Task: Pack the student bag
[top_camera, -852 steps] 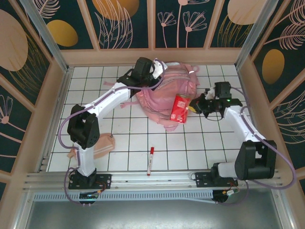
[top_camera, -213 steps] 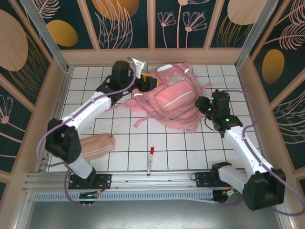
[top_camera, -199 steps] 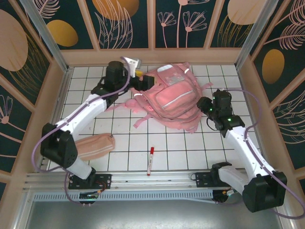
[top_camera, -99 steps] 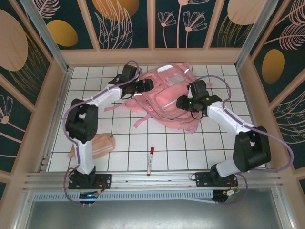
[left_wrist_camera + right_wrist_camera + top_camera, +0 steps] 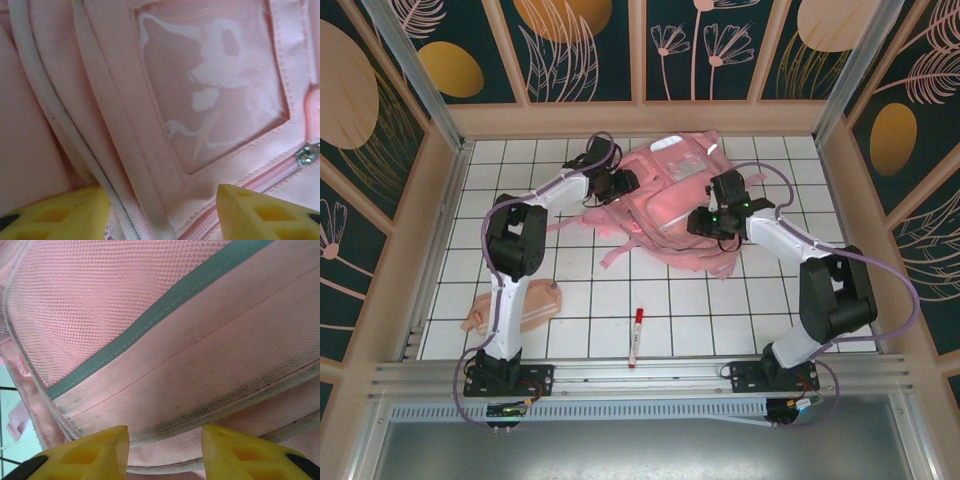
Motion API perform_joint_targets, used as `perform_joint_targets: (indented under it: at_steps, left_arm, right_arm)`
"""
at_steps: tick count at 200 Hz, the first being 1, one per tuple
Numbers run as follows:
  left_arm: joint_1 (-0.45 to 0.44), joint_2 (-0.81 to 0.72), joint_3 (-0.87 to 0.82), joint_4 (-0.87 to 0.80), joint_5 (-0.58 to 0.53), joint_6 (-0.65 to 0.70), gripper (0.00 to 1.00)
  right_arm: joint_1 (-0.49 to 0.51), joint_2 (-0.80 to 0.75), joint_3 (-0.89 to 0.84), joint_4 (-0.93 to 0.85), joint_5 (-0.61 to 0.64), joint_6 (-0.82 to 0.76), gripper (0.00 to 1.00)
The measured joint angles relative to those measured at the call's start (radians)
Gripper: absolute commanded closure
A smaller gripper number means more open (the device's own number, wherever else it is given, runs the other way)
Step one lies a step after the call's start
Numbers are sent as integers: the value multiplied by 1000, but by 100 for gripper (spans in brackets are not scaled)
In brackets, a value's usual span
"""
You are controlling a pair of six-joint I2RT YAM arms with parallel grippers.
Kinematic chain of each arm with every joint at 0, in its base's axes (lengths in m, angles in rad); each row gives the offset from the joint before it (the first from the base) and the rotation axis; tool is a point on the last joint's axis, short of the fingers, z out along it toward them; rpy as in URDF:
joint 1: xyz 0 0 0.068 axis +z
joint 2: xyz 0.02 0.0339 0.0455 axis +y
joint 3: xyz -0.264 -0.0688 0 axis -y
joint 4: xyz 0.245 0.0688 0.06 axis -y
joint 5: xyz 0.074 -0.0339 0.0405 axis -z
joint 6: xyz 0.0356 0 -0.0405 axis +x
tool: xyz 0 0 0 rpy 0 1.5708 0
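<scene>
1. The student bag lies slumped at the far middle of the tabletop, front panel up, with its straps trailing toward the near left.
2. The tabletop is white and ruled into squares by thin dark lines. A pale wooden frame borders it, and an aluminium rail runs along the near edge.
3. Dark teal wall panels with gold discs and pale flower drawings enclose the far side and both flanks.
4. A peach-pink pencil pouch lies near the left edge, partly behind the left arm. A red marker lies near the middle front, well apart from the bag.
5. The left arm rises from its base, folds at the elbow and reaches far forward. The left gripper is at the bag's upper left side.
6. In the left wrist view, its yellow fingertips stand apart over pink fabric and white piping. A translucent panel and a zip pull are close by, and the jaws are open.
7. The right arm bends inward from the right. The right gripper is on the bag's right side.
8. Its yellow fingertips stand apart, jaws open, over mesh fabric crossed by a grey reflective strip.
</scene>
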Motion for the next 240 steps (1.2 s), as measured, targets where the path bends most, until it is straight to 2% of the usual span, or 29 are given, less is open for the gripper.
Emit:
perform_joint_targets:
  at_steps: [14, 42, 55, 78, 116, 143, 170, 203, 231, 236, 240]
  left_arm:
    - [3, 18, 27, 1, 2, -10, 61]
    - [5, 24, 31, 9, -14, -6, 91]
    - [5, 11, 5, 24, -24, -3, 100]
    - [3, -64, -110, 67, -44, 4, 100]
    - [9, -249, -338, 53, -65, 8, 100]
    - [11, -338, -446, 37, -11, -14, 100]
    - [3, -409, -518, -5, 89, -59, 100]
    - [-9, -475, -531, -18, 167, -147, 100]
    - [-8, -536, -532, -4, 195, -214, 100]
    - [-8, -547, -534, 1, 193, -220, 87]
    - [-8, -555, -535, 4, 189, -220, 72]
  right_arm:
    - [0, 19, 0, 7, 11, -15, 58]
    - [-1, 74, 0, 24, 48, -40, 59]
    - [-4, 106, 0, 38, 64, -52, 60]
    - [-22, 158, 25, 57, 75, -77, 62]
    - [-48, 303, 189, 93, 95, -125, 62]
    - [-63, 426, 332, 144, 91, -129, 61]
    - [-72, 513, 481, 160, 76, -74, 56]
    - [-63, 435, 468, 66, 125, 130, 53]
    - [1, 186, 269, -31, 153, 267, 55]
    - [30, 141, 238, -43, 153, 281, 55]
    - [58, 109, 217, -51, 148, 294, 55]
